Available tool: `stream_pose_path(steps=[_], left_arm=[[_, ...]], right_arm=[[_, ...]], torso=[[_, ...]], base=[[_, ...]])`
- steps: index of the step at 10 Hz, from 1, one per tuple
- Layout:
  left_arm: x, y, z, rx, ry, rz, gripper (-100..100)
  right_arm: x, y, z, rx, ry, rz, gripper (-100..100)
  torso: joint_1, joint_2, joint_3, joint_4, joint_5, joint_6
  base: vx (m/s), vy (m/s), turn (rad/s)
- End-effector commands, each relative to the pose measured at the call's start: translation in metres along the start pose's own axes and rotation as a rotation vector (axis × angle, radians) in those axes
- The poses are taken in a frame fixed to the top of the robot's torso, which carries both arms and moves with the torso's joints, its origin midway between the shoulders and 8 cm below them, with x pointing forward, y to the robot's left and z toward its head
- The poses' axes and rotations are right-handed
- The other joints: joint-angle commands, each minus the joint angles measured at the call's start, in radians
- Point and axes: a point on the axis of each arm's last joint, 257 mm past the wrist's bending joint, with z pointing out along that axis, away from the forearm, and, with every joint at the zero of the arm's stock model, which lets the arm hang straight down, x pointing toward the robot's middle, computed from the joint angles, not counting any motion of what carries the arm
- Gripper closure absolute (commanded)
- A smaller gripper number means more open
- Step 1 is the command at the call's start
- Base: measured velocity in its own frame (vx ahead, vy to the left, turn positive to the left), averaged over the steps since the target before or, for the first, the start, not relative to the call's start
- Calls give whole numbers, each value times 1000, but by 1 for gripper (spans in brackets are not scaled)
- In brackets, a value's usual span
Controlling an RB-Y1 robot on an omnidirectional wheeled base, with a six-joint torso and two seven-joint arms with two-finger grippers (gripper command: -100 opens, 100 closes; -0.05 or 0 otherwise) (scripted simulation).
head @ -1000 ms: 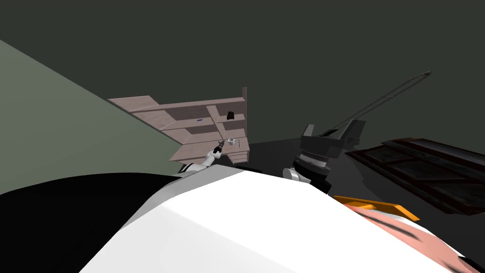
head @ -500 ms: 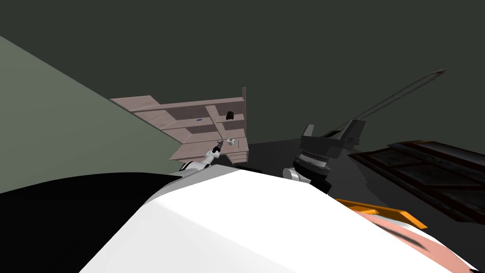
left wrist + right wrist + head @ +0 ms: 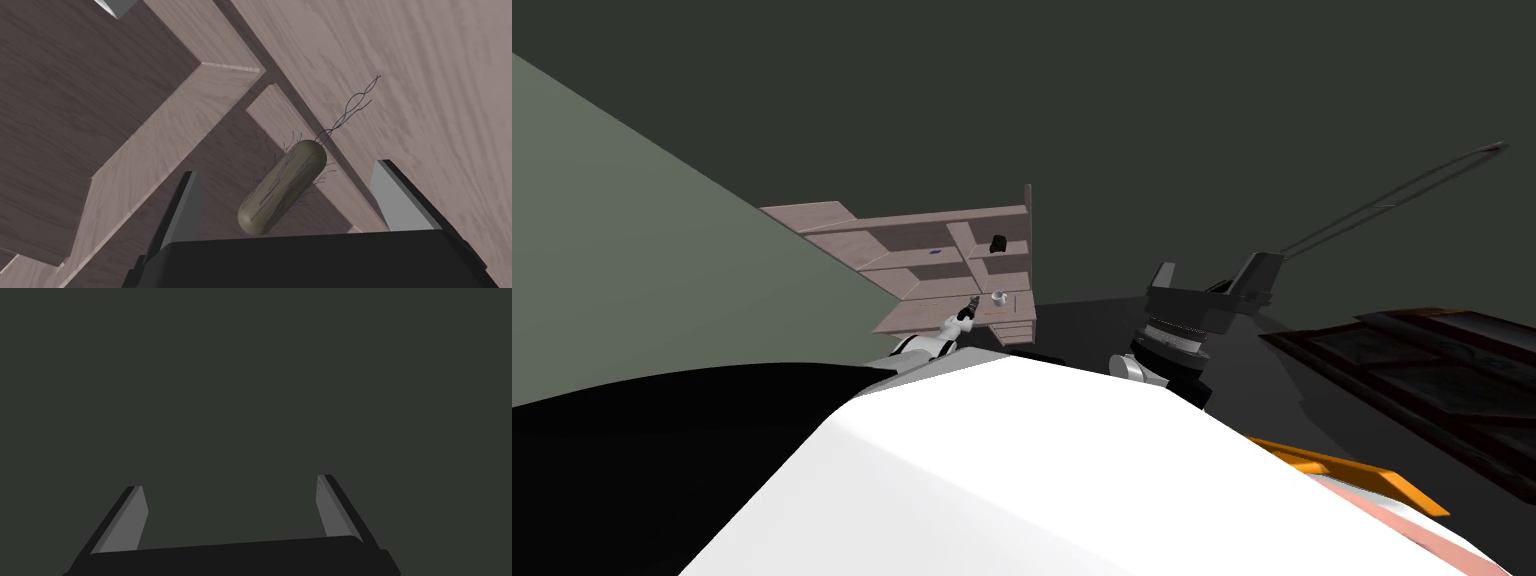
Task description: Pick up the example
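An olive, capsule-shaped thing (image 3: 282, 187) with thin dark hairs and a long twisted thread lies against the pale wooden shelving (image 3: 150, 140). My left gripper (image 3: 286, 167) is open around it. Its fingers (image 3: 187, 205) stand wide on either side, touching neither flank. In the head view, the left gripper (image 3: 971, 304) reaches onto the desk part of the wooden shelf unit (image 3: 912, 250), beside a small white cup (image 3: 999, 297). My right gripper (image 3: 1212, 275) is raised at the right, dark and near the camera, open with nothing between its fingers (image 3: 131, 518).
A dark object (image 3: 998, 243) and a small blue item (image 3: 934, 252) sit in the shelf compartments. A thin dark rod (image 3: 1392, 195) slants up at the right. Dark framed panels (image 3: 1412, 370) and an orange-edged thing (image 3: 1352, 470) lie to the right.
My view has turned: the things at the right slid further right and down. The left gripper has drawn back a little from the white cup.
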Motion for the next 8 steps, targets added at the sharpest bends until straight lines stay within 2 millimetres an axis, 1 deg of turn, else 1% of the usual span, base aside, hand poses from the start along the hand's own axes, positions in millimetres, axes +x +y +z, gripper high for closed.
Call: stream_pose_path(steps=[1, 2, 3, 4, 6, 8], left_arm=[[-9, 4, 1, -12, -10, -7, -100], [-5, 1, 1, -7, -6, -4, -100], [-5, 2, 1, -8, -6, -5, 0], [-9, 7, 0, -17, -22, -14, -100], [-13, 13, -1, -28, -37, -24, -100], [-15, 16, -2, -33, -44, -28, -100]], right_arm=[[0, 0, 0, 0, 0, 0, 0], [0, 0, 0, 0, 0, 0, 0], [0, 0, 0, 0, 0, 0, 0], [0, 0, 0, 0, 0, 0, 0], [0, 0, 0, 0, 0, 0, 0], [0, 0, 0, 0, 0, 0, 0]], torso=[[0, 0, 0, 0, 0, 0], [1, 0, 0, 0, 0, 0], [2, 1, 1, 0, 1, 0], [2, 2, 1, 0, 1, 0], [5, 2, 1, 1, 1, 0], [5, 3, 1, 0, 1, 0]], base=[[20, -18, 53], [7, -7, 11], [0, 0, 0], [-5, 22, -155], [-4, 47, -130], [-10, 30, -55]])
